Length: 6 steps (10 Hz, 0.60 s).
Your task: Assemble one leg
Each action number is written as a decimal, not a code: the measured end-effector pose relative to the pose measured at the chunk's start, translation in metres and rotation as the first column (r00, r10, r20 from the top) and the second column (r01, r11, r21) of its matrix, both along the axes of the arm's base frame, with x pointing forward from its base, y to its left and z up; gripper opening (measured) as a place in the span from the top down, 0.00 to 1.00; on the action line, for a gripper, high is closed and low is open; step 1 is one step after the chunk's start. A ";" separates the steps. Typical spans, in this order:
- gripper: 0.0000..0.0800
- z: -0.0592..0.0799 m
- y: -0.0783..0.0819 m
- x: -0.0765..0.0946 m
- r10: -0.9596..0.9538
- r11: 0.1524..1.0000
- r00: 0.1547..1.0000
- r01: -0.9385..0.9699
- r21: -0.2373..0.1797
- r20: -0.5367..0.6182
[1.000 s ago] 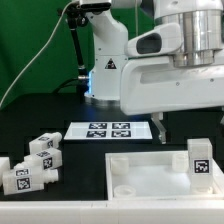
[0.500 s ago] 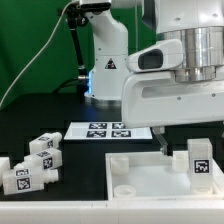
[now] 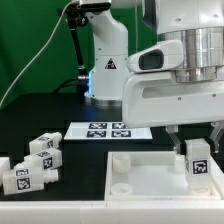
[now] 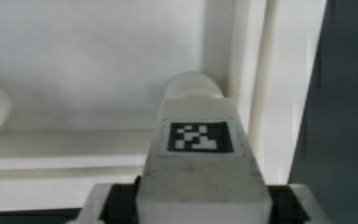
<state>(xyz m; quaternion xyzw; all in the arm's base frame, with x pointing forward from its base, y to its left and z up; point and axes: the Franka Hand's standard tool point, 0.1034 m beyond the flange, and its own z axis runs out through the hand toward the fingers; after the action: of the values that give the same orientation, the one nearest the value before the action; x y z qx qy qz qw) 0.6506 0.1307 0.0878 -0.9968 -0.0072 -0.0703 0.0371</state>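
The leg, a small white block with a black-and-white tag, stands upright in the corner of the large white tray at the exterior view's right. My gripper has come down over it, with one finger on each side of its top. In the wrist view the leg fills the gap between the fingers, and the dark pads lie against its sides. The gripper is shut on the leg.
Several loose white tagged legs lie on the black table at the exterior view's left. The marker board lies behind the tray by the arm's base. A round socket sits in the tray's near-left corner.
The gripper has come down, from above the tray to around the leg's top. The leg has moved slightly.
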 end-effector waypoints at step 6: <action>0.64 -0.001 -0.002 0.001 -0.437 0.896 0.899 0.438 0.073 -0.035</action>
<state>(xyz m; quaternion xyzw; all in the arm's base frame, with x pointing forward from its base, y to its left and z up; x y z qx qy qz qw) 0.6519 0.1291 0.0869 -0.9713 0.2199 -0.0682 0.0596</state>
